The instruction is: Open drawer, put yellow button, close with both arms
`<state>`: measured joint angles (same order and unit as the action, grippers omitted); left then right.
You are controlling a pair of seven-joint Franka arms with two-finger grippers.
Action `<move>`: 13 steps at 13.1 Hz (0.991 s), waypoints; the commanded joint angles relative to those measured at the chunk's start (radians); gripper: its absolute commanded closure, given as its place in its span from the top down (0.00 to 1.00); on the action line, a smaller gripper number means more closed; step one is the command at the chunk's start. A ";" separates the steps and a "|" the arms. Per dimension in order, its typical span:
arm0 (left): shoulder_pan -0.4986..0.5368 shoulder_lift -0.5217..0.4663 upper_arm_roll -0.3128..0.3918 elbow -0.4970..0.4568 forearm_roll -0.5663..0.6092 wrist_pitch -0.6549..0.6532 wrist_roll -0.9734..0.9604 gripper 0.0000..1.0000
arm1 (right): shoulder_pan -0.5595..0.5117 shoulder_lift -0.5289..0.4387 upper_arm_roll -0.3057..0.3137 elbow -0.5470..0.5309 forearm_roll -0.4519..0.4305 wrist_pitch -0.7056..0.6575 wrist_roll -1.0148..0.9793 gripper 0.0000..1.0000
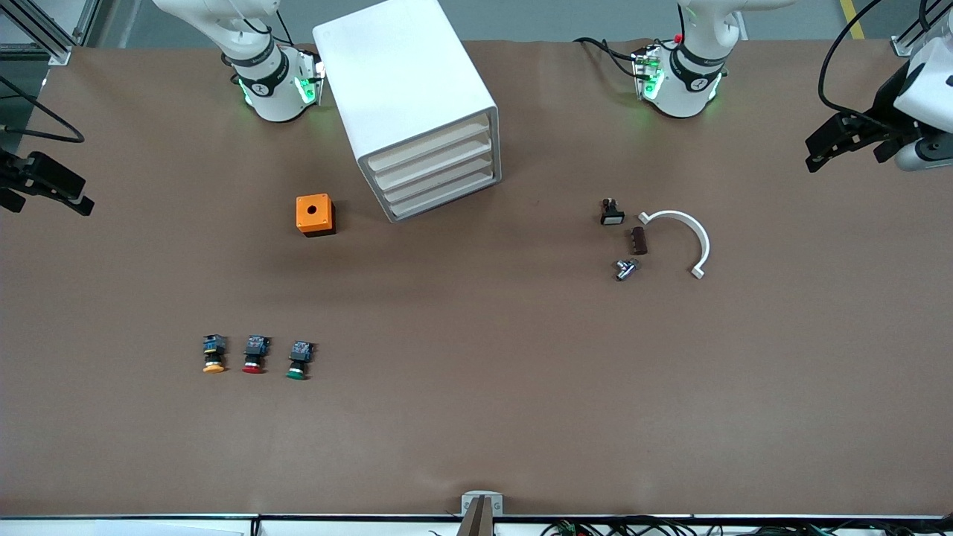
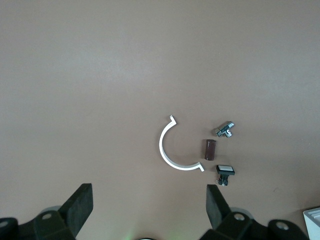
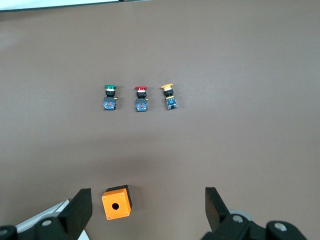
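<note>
The cabinet (image 1: 417, 104) stands between the arm bases with its top drawer (image 1: 430, 143) shut. The yellow button (image 1: 214, 353) lies on the surface (image 1: 476, 372) beside a red button (image 1: 255, 354), toward the right arm's end. Both arms wait: left pincer (image 1: 823, 152) and right pincer (image 1: 45, 195) hang open over the surface's ends.
</note>
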<state>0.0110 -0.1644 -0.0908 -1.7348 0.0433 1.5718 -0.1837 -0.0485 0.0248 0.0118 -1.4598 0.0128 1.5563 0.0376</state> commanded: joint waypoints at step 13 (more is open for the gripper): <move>-0.037 0.330 -0.009 0.118 -0.037 0.004 -0.219 1.00 | -0.016 0.004 0.019 0.018 0.013 -0.018 0.008 1.00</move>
<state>-0.0026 0.1001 -0.0985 -1.6670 0.0155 1.5886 -0.3105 -0.0485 0.0248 0.0166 -1.4596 0.0129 1.5538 0.0376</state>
